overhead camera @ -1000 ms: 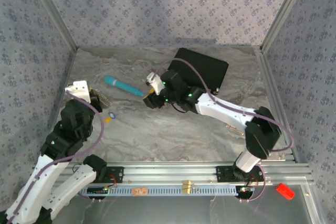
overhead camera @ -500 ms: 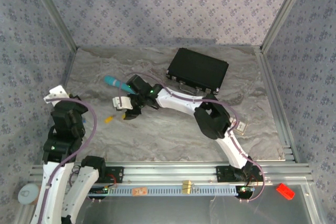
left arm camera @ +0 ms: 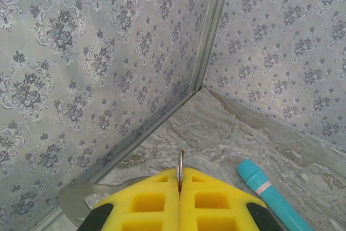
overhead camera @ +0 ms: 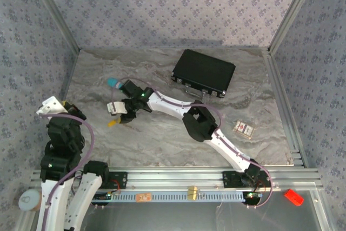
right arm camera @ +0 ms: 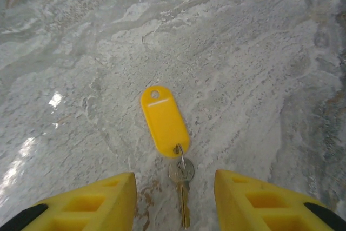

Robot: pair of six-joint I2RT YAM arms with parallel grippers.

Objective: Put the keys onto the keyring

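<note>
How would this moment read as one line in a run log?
right fingers: open, either side of yellow-tagged key on table | left fingers: shut on thin metal keyring

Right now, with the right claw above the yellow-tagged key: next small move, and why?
Probably lower the right claw straight down and close on the key. Its jaws stand open either side of the key's blade, which lies flat on the table, joined to the yellow tag. The left claw is shut on a thin metal piece, seen edge-on.
</note>
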